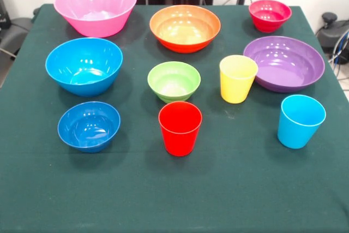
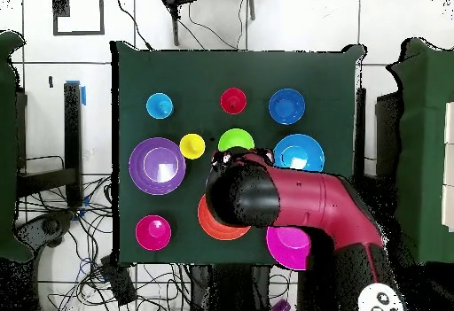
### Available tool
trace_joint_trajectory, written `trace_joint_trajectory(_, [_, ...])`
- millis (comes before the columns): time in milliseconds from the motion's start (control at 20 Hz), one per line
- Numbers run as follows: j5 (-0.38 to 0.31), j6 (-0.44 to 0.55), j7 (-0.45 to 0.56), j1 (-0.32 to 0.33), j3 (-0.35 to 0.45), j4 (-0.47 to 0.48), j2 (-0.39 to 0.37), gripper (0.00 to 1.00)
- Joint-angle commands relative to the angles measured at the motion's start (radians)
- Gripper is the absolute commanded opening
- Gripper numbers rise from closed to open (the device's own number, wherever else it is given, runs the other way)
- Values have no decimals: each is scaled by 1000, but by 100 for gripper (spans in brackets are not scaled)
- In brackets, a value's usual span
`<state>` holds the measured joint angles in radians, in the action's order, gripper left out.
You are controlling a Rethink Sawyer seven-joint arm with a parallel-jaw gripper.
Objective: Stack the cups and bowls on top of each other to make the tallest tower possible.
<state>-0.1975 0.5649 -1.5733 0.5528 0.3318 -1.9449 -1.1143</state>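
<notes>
Dark green cloth covers the bench (image 1: 229, 200), where seven glossy round plastic bowls (image 1: 174, 81) and three smooth tapered plastic cups (image 1: 180, 127) all stand singly, apart, between its edges; nothing is stacked, so the whole tower remains to build. Overhead, the red-and-black arm (image 2: 293, 203) overhangs the orange bowl (image 1: 185, 27), and whether its claw is open I cannot tell.

1. The robot's thick round arm (image 2: 306, 203) is dark red with a smooth, shiny skin.
2. Its big end (image 2: 238, 192), just beside the orange plastic bowl (image 2: 213, 223), is black and round like a ball.
3. Near the arm's base sits a white round patch (image 2: 381, 299) with small dark marks.
</notes>
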Motion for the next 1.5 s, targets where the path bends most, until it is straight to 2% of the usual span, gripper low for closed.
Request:
trace_joint_trajectory(50, [-84, 103, 195, 26, 101, 41, 89, 100])
trace_joint_trajectory(400, [-116, 125, 210, 74, 144, 89, 127, 100])
trace_joint_trajectory(1200, [-213, 180, 203, 103, 171, 229, 218, 100])
trace_joint_trajectory(1500, [-223, 191, 200, 113, 187, 244, 229, 100])
